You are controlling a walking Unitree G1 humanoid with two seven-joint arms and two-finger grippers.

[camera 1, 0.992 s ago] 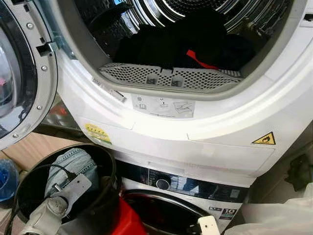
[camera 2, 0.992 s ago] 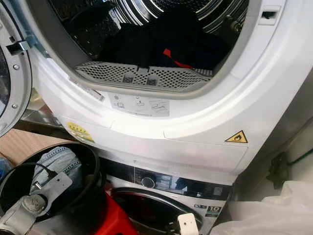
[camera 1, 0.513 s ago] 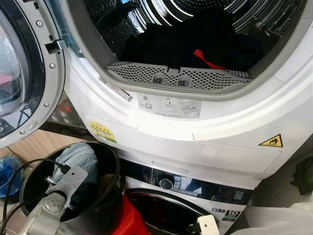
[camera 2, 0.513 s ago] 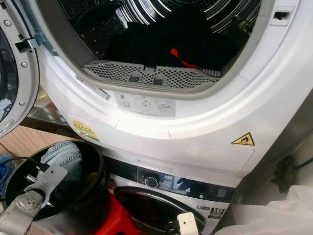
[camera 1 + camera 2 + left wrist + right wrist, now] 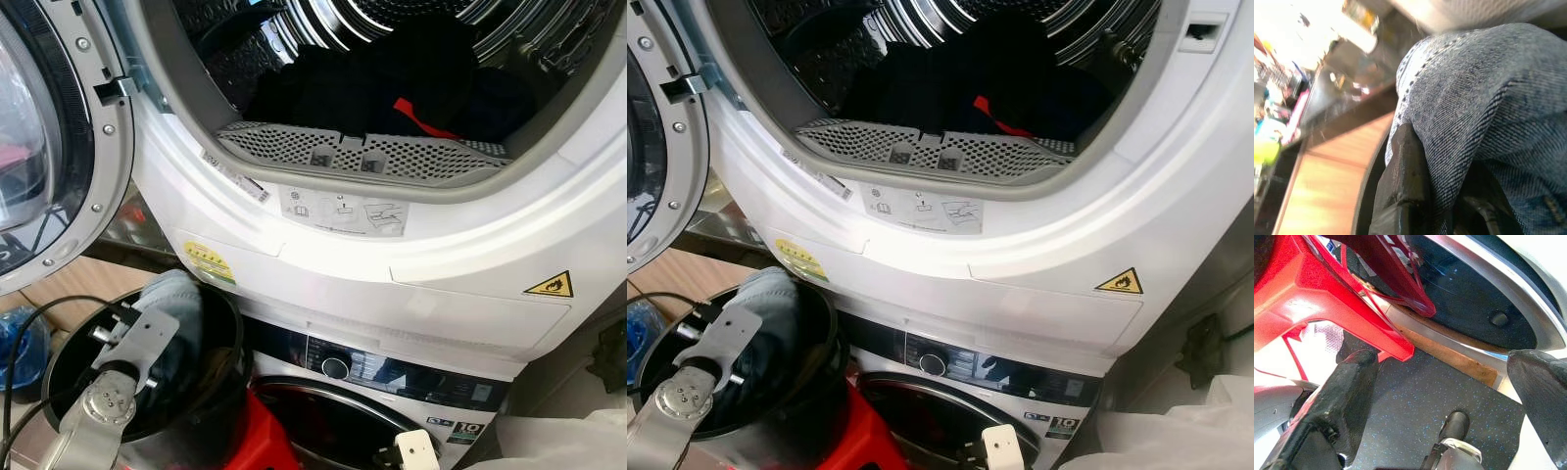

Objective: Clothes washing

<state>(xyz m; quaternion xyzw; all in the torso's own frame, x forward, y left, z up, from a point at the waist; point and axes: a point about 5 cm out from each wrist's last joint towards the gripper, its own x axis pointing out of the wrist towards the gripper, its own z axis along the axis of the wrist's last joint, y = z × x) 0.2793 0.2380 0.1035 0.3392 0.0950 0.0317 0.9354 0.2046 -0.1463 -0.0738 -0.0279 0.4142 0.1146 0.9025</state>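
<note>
I am gripping the jeans [image 5: 1488, 98] with my left claw [image 5: 1440, 196] inside the black bucket [image 5: 211, 392]; right claw [image 5: 1449, 396] is hanging released. The denim could be snagging on the bucket rim and slipping free.

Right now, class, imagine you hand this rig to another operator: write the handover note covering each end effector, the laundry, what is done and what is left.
Left end effector: down in the black bucket, fingers closed on the denim jeans.
Right end effector: open, holding nothing, low near the red stool and the lower machine's door.
Upper drum: door swung open to the left; dark clothes with a red strip already inside.
Done: some laundry loaded.
Left: probably lift the jeans into the drum, then shut the door.
</note>
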